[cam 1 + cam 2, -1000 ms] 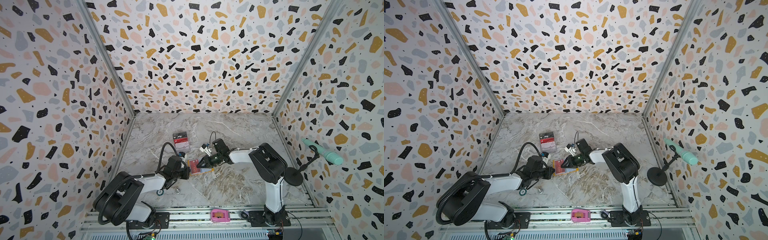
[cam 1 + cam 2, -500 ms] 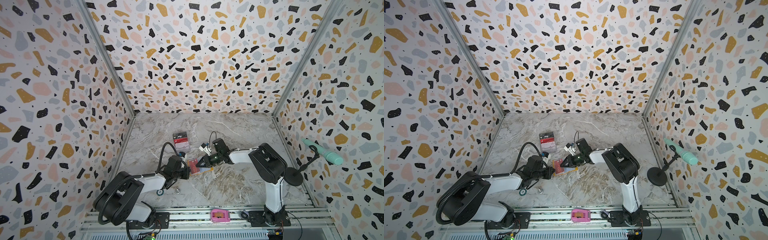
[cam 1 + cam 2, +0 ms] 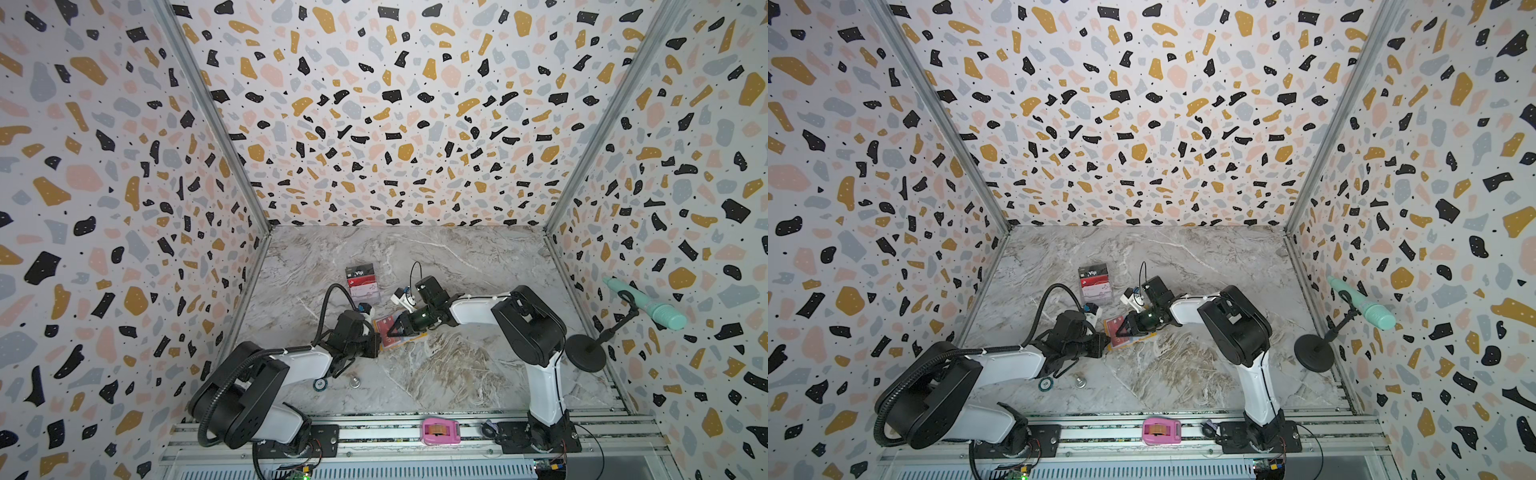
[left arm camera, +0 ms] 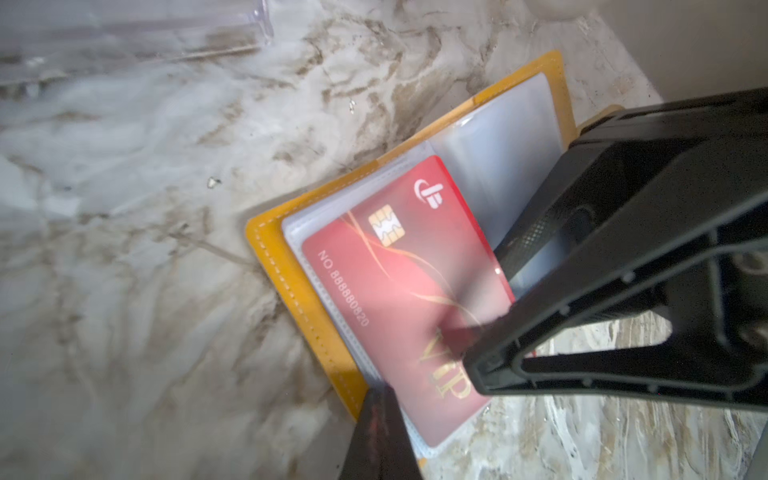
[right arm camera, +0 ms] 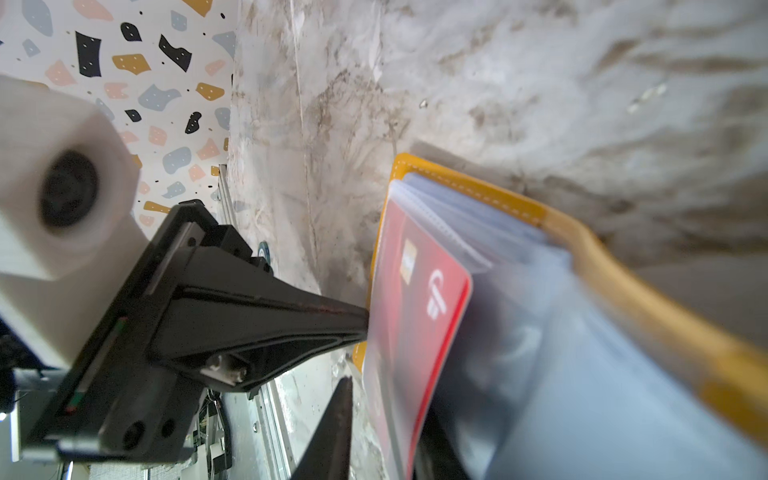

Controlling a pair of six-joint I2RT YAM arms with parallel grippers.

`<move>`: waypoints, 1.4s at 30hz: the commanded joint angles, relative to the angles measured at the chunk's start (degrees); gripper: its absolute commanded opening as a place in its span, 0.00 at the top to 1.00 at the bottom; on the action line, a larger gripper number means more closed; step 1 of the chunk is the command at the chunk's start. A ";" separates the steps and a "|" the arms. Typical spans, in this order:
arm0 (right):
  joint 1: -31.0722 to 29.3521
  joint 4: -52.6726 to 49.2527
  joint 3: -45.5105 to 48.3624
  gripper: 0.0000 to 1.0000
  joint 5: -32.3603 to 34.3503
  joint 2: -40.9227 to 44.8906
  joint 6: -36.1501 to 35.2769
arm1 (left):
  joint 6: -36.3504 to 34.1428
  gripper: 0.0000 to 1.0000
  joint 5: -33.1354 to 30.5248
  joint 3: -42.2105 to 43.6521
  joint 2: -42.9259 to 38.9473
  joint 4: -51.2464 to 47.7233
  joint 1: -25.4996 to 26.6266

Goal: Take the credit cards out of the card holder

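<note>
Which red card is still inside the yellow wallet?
The red card under the two grippers, lying in the open yellow wallet. The other red one stands in the clear stand farther back.

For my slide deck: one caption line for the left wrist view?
Red card in the open yellow wallet, right gripper closing on it.

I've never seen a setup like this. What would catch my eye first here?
Probably the loud speckled walls boxing in a marble table. Near its middle, two black-and-white arms meet over an open mustard-yellow card holder lying on the marble, with a red VIP card in its clear sleeves. The right hand reaches onto that card, while the left hand, shut, presses at the holder's edge.
</note>
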State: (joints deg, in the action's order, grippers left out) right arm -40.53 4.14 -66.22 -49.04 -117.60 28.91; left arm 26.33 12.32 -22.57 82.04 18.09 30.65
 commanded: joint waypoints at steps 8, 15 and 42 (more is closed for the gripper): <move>-0.60 4.30 0.93 0.76 -5.12 0.20 1.88 | -0.51 1.00 -3.32 1.21 3.13 -7.76 0.55; 1.34 12.49 5.05 0.79 -8.36 1.68 6.60 | -0.31 1.00 -3.83 1.12 3.22 -7.98 0.56; 6.73 17.77 13.87 0.82 -10.33 8.09 7.48 | -0.04 1.00 -4.33 0.45 4.67 -8.40 0.72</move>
State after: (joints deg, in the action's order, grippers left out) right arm -34.28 20.58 -52.71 -58.11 -112.73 36.18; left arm 26.37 11.40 -23.64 83.68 18.83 31.05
